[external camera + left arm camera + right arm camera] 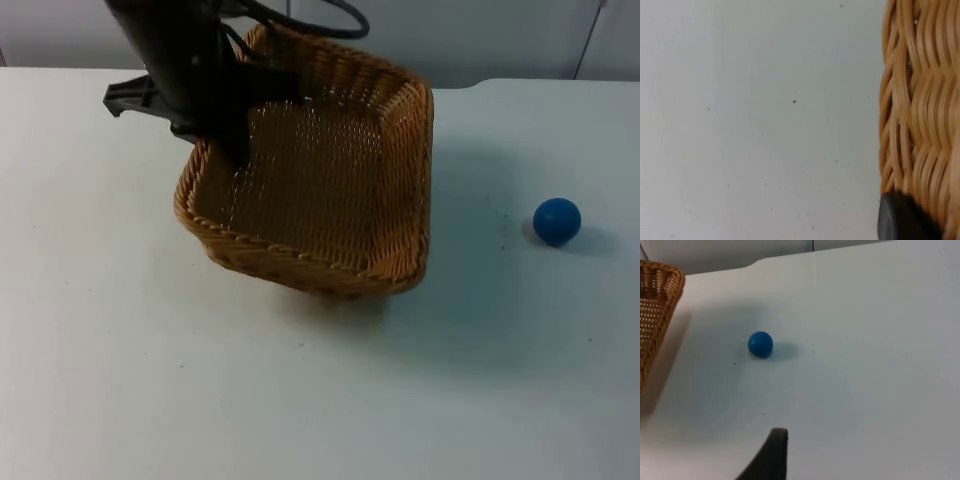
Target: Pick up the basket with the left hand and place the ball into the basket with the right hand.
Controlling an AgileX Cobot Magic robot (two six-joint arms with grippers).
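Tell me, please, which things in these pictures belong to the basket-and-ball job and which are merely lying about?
Belonging to the job:
- wicker basket, lifted and tilted, held at its rim by the left gripper
- blue ball, on the table, apart from the basket
- right gripper, above the table short of the ball

Merely there:
- white table
- grey partition wall

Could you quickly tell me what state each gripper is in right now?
Left gripper: shut on the wicker basket, gripping its rim and holding it tilted above the table.
Right gripper: near the blue ball, holding nothing; open or shut cannot be told.

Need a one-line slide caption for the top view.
Left gripper holds the wicker basket tilted above the white table; blue ball waits on its far right.
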